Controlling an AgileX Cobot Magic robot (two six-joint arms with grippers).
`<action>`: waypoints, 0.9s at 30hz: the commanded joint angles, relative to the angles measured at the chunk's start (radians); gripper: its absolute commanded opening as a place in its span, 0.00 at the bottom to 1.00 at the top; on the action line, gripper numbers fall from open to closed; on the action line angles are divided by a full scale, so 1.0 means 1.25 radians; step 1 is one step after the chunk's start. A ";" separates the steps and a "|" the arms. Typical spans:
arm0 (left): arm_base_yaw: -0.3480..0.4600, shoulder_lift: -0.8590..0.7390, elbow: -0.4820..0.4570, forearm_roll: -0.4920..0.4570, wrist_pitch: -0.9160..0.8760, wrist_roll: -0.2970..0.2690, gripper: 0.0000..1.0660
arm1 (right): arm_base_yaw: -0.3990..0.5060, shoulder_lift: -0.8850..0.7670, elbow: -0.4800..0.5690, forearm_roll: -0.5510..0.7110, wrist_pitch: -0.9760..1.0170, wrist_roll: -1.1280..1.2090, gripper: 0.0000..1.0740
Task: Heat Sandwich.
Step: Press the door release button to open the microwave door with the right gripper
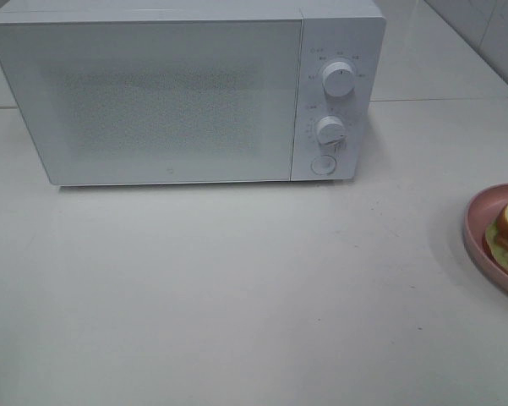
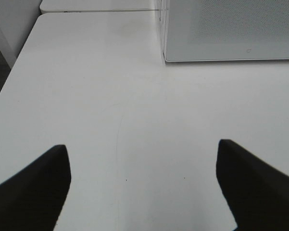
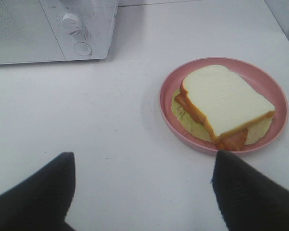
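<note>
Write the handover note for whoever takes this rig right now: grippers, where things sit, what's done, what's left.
Left gripper: open, empty, over bare table in front of the microwave.
Right gripper: open, empty, short of the pink plate.
Sandwich: on the plate, on the table to the microwave's right, untouched.
Microwave: door shut.
Done: nothing visible yet.
Left: probably open the door, put the sandwich inside, shut the door, start the heating.
</note>
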 commanded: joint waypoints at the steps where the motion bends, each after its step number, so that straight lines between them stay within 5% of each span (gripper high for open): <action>1: 0.000 -0.018 0.002 0.000 -0.011 -0.001 0.72 | -0.001 -0.022 0.002 -0.006 -0.006 0.004 0.71; 27: 0.000 -0.018 0.002 0.000 -0.011 -0.001 0.72 | -0.001 -0.022 0.002 -0.006 -0.006 0.004 0.71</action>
